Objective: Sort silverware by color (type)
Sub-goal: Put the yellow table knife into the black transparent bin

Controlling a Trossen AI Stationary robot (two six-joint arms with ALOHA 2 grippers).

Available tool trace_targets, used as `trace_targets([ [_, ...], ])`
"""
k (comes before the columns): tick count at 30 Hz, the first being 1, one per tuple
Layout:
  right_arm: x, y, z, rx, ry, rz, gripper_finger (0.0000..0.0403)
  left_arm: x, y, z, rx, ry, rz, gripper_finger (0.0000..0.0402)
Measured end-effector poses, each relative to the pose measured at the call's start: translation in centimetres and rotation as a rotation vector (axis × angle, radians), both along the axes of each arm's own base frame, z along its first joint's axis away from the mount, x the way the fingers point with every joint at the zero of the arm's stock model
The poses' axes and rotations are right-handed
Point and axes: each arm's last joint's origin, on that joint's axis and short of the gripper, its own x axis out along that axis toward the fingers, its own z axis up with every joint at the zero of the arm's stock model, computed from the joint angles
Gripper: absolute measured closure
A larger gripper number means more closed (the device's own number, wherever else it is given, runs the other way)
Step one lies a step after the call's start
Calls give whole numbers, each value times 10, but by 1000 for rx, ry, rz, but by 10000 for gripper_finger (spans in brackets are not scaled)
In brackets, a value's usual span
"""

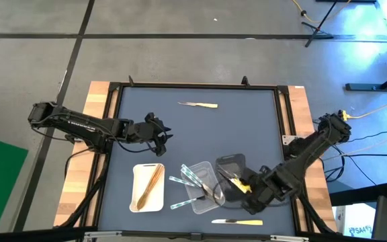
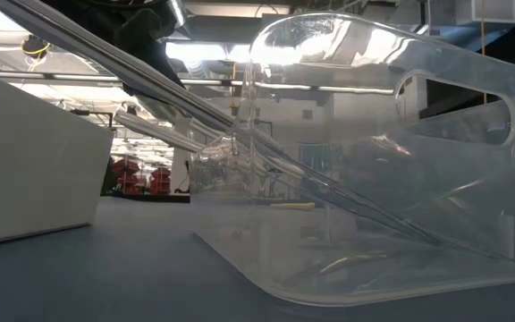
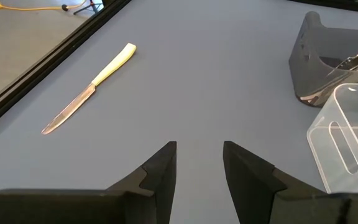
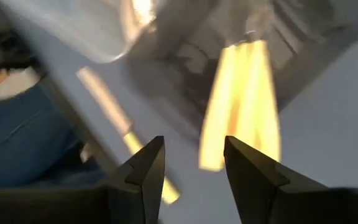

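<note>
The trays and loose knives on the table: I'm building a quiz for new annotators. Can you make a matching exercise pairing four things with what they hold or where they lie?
Column one:
1. white tray
2. black tray
3. far knife
4. near knife

Column two:
A. lies alone near the table's far edge
B. holds brown wooden utensils
C. lies by the near edge, close to the right gripper
D. holds yellow-handled utensils

Pairs: 1-B, 2-D, 3-A, 4-C
</note>
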Motion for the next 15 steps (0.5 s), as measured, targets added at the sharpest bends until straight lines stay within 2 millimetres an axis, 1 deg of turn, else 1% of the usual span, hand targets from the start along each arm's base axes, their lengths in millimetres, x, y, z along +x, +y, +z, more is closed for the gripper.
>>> trace_targets([
  [3, -10, 18, 10, 42, -49, 75, 249, 0, 0, 0, 0, 1, 0, 276],
  [7, -26, 46, 15, 128, -125, 170, 249, 0, 0, 0, 0, 0, 0, 276],
  [11, -38, 72, 14, 186, -199, 222, 249, 0, 0, 0, 0, 1, 0, 276],
  [15, -45, 89, 8, 186, -244, 252, 249, 0, 0, 0, 0, 1, 0, 276],
])
